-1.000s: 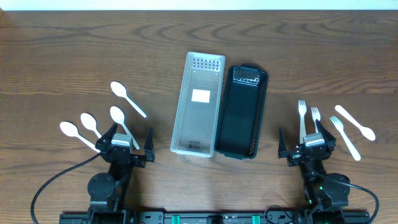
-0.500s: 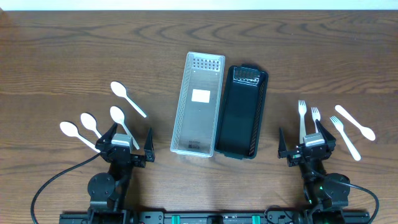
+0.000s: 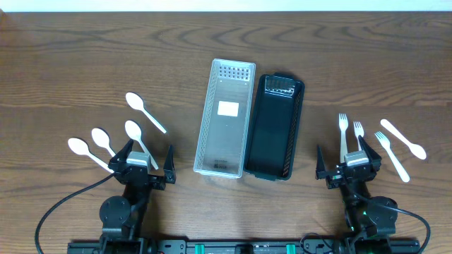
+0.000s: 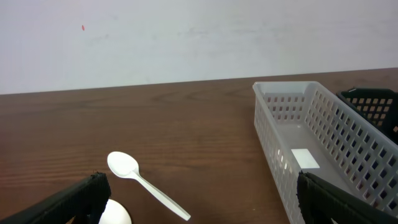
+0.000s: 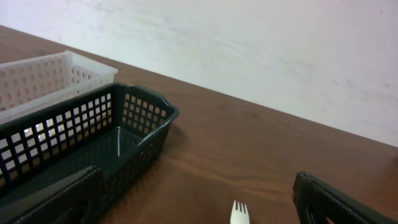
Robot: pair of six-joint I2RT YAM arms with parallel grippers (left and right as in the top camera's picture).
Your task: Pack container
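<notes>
A white mesh basket (image 3: 224, 116) and a black mesh basket (image 3: 275, 127) lie side by side at the table's middle, both empty. Several white spoons lie at the left: one (image 3: 145, 111), one (image 3: 140, 142), one (image 3: 104, 140), one (image 3: 85, 151). Three white forks (image 3: 343, 134) (image 3: 359, 132) (image 3: 392, 156) and a spoon (image 3: 404, 139) lie at the right. My left gripper (image 3: 146, 166) is open and empty beside the spoons. My right gripper (image 3: 348, 165) is open and empty over the fork handles. The left wrist view shows a spoon (image 4: 146, 183) and the white basket (image 4: 323, 140). The right wrist view shows the black basket (image 5: 81, 146) and a fork tip (image 5: 240, 213).
The table is dark wood (image 3: 85, 63). A pale wall (image 4: 186, 37) stands behind its far edge.
</notes>
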